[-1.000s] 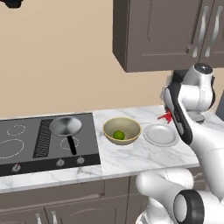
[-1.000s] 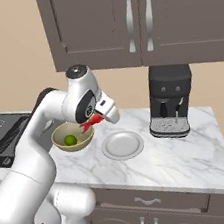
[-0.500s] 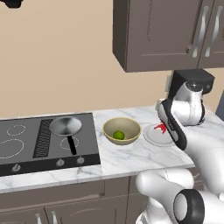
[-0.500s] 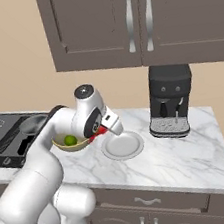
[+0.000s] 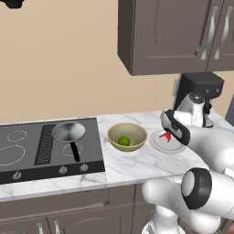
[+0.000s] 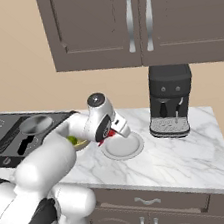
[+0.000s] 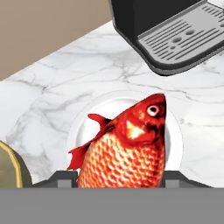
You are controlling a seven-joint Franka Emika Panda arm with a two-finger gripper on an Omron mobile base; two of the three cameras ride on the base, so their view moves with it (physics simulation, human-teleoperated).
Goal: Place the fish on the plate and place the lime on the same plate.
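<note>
The red-orange fish (image 7: 127,153) sits between my gripper's (image 7: 120,177) fingers, which are shut on it. It hangs tail-first just over the white plate (image 7: 85,127). From the left base view, the fish (image 5: 166,135) and the gripper (image 5: 170,133) sit low over the plate (image 5: 160,145). The right base view shows the fish (image 6: 107,135) at the left rim of the plate (image 6: 124,147). The green lime (image 5: 123,140) lies in the tan bowl (image 5: 113,132), left of the plate; the lime (image 6: 72,139) also peeks out behind my arm.
A black coffee machine (image 5: 201,91) stands right behind the plate, close to the hand, and its drip tray (image 7: 183,35) is just beyond the plate. A silver pan (image 5: 68,131) rests on the cooktop (image 5: 27,151) at the left. Cabinets (image 6: 121,22) hang overhead.
My arm has come down toward the counter with the fish, from well above the plate to just over it. The lime and bowl stayed put.
</note>
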